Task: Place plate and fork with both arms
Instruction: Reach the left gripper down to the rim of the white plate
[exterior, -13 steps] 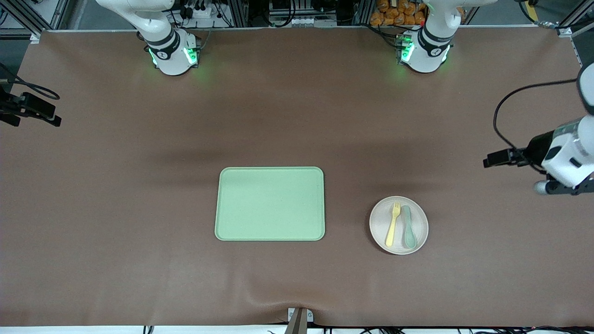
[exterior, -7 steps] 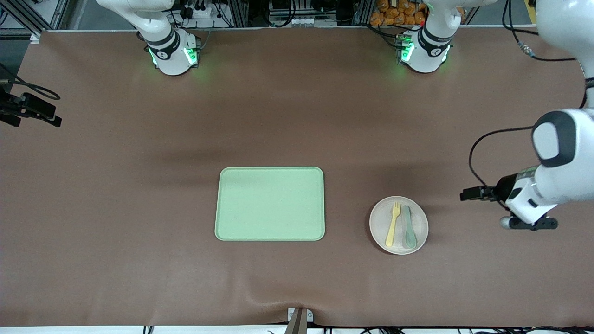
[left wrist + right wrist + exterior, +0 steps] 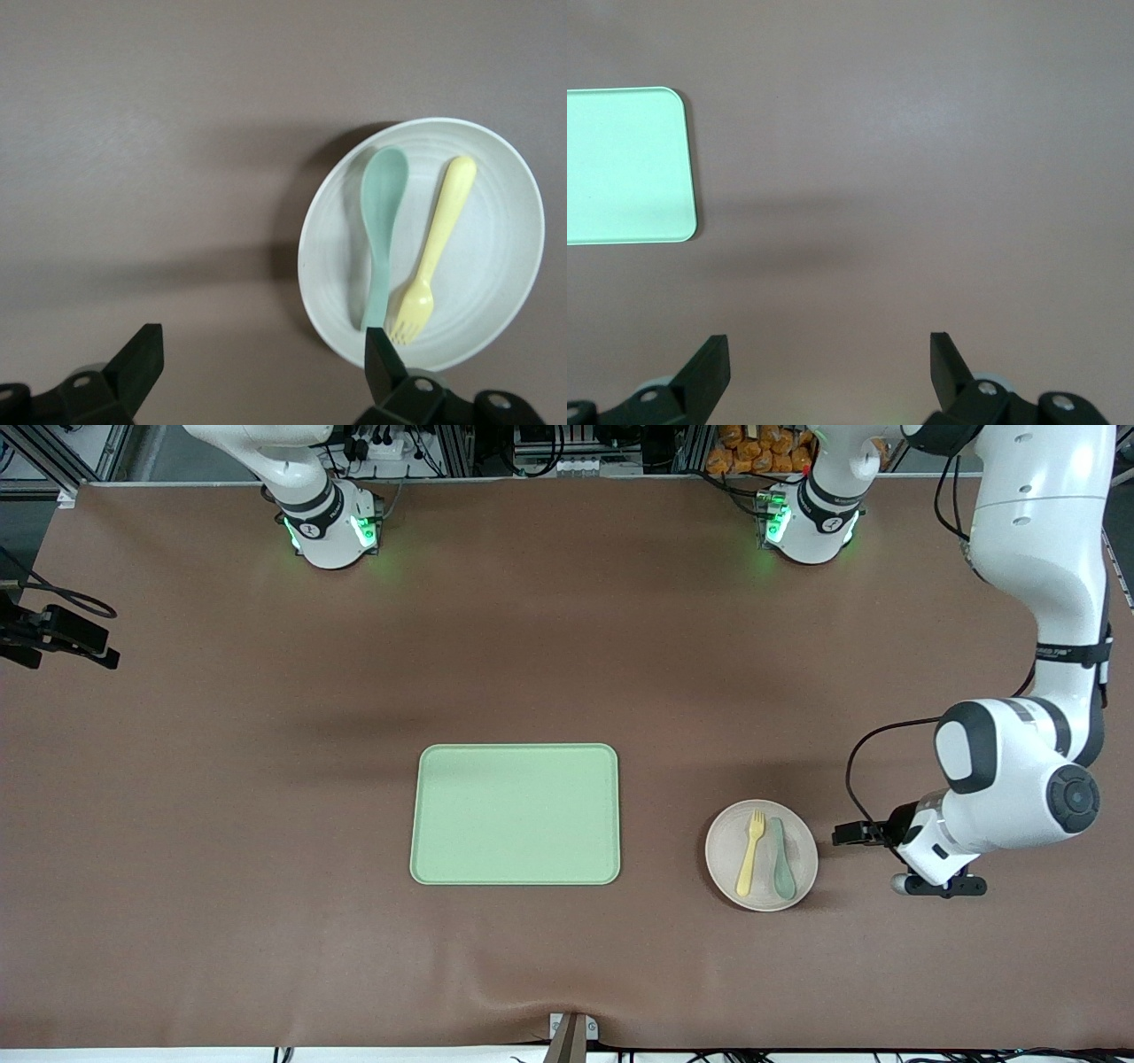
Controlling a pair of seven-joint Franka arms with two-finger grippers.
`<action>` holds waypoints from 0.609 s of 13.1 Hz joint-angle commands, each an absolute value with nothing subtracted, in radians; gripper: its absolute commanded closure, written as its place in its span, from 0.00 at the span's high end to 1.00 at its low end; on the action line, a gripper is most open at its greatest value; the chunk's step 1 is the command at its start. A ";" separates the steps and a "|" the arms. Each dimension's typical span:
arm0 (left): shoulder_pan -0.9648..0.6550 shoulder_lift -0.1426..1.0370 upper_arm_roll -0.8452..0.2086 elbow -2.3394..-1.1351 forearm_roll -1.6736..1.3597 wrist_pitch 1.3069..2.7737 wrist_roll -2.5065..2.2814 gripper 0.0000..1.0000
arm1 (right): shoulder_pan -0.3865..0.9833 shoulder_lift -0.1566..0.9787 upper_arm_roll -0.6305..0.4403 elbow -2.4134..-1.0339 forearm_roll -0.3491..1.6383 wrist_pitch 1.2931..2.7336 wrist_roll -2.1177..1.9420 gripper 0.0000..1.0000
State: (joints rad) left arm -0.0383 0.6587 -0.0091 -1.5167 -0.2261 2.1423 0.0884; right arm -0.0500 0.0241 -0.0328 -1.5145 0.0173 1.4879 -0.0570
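The right gripper waited over bare tabletop with fingers spread, holding nothing. The green tray lay mid-table. Toward the left arm's end, the plate carried the fork and a spoon. The left gripper hovered beside the plate, fingers spread, holding nothing. Lifting the plate unevenly would likely slide the fork off.

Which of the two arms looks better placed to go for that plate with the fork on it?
Probably the left. The left gripper hangs open over the table just beside the plate, where the fork lies. The right gripper is open too, but its wrist view shows only the green tray.
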 commanded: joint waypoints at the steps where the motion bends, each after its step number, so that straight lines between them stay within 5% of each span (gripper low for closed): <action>1: -0.035 0.713 -0.026 -1.494 -0.274 2.196 0.115 1.00 | -0.055 0.031 -0.028 -1.500 0.015 1.486 -0.060 1.00; 3: -0.037 0.759 -0.028 -1.490 -0.328 2.235 0.181 1.00 | -0.055 0.031 -0.028 -1.500 0.015 1.486 -0.060 1.00; 8: -0.031 0.788 -0.028 -1.489 -0.376 2.256 0.224 0.66 | -0.054 0.031 -0.028 -1.500 0.015 1.486 -0.060 1.00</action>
